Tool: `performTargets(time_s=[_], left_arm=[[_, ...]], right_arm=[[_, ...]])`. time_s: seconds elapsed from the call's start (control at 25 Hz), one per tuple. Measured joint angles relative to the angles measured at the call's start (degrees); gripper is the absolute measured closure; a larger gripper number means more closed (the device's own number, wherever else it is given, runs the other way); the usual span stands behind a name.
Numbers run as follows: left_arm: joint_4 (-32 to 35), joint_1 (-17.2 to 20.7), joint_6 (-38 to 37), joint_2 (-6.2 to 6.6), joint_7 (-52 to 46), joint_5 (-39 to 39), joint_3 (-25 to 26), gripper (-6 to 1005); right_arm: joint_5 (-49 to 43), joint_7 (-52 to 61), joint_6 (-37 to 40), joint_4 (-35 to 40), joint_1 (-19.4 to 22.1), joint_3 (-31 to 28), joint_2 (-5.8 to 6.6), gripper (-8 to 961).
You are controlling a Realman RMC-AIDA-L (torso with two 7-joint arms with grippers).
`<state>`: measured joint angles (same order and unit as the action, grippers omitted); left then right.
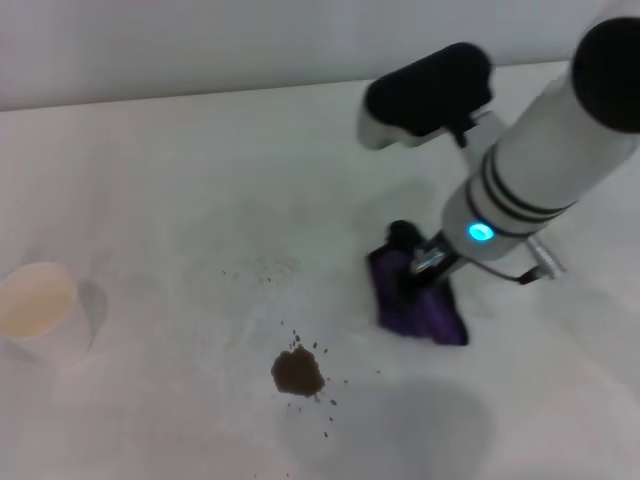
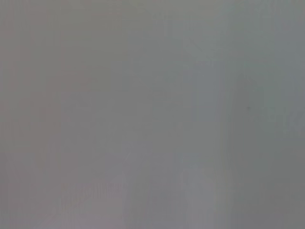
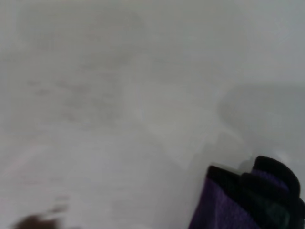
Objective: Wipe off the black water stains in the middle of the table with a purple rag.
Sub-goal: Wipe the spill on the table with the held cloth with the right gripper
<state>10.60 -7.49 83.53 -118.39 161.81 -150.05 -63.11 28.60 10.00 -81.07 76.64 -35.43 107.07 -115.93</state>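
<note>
The black water stains (image 1: pixel 297 373) are a small dark blotch ringed by specks on the white table (image 1: pixel 160 180), near the front middle. My right gripper (image 1: pixel 408 262) is to the right of the stain and a little farther back. It is shut on the bunched purple rag (image 1: pixel 415 300), which hangs down onto the table. In the right wrist view the rag (image 3: pixel 228 210) fills one corner and the edge of the stain (image 3: pixel 33 222) shows at another. The left gripper is out of view; its wrist view shows only plain grey.
A white paper cup (image 1: pixel 40 312) stands at the left edge of the table. Faint grey speckles (image 1: pixel 265 268) lie behind the stain. The table's back edge meets a pale wall (image 1: pixel 200 40).
</note>
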Motion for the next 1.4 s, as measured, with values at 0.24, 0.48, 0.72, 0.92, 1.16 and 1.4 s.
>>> performTargets(time_s=[0.24,0.48,0.72,0.92,1.16,1.4], left_arm=[[0.16,-1.54,-1.05,0.00,0.00,-0.04,0.00,114],[0.16,-2.84,-1.76,0.00,0.00,-0.07,0.09,114],[0.22,-3.43,-2.37,0.00,0.00,0.15,0.10,114],[0.11,-3.30,-2.37,-0.07,0.00,0.00,0.09,114],[0.15,-3.26,-3.01,-0.07,0.00,-0.06,0.64,113],[0.19,-3.17,-3.13,-0.02,0.00,-0.04,1.61,113]], right_arm=[[6.50,0.30,5.50,1.08,-3.29,9.59,-0.24,858],[14.20,1.75,9.32,0.65,-8.55,18.32,-0.26,858],[20.23,2.83,11.66,-1.85,-13.37,24.17,-0.26,861],[18.51,4.39,10.92,-3.57,-14.61,24.52,-0.26,861],[8.94,7.08,3.13,-3.76,-13.68,20.14,-0.26,862],[0.32,8.51,-4.96,-4.00,-12.01,16.10,-0.26,862]])
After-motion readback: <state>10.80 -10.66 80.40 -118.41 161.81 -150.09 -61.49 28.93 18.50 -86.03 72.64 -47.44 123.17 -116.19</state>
